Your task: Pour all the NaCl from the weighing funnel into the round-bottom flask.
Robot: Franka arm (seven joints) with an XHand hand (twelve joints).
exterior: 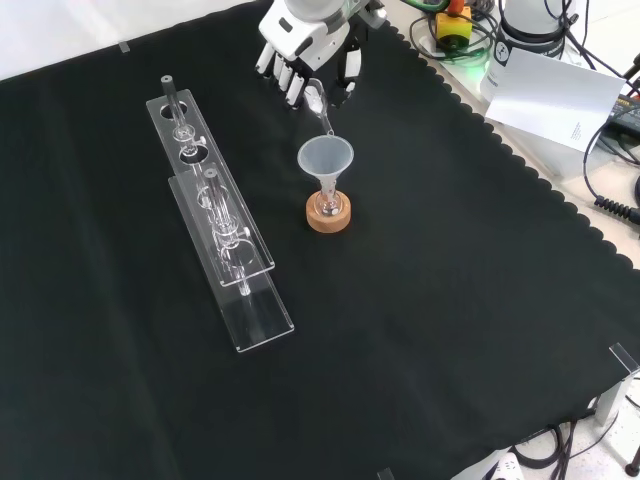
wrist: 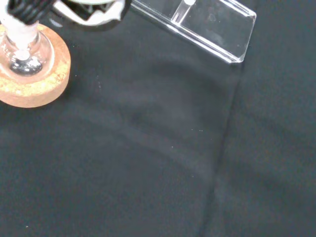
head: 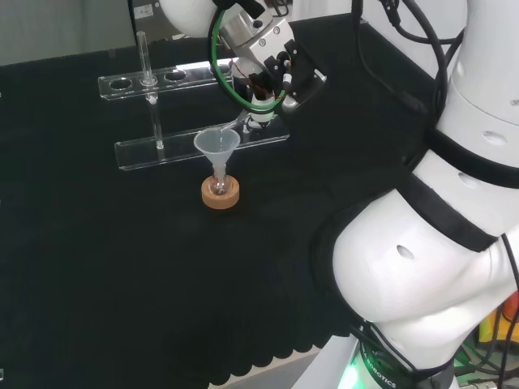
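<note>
A small round-bottom flask stands on a cork ring with a clear plastic funnel in its neck. The same flask, cork ring and funnel sit mid-cloth in the front view. The hand hovers just beyond them, fingers curled round a small glass weighing funnel. It is tilted down, with its spout over the plastic funnel's rim. In the head view the hand is to the funnel's upper right. The wrist view has the flask on its cork ring.
A clear two-tier test-tube rack with a few tubes lies left of the flask in the front view, and behind it in the head view. The cloth's scalloped edge runs at the front view's right, with paper and cables beyond.
</note>
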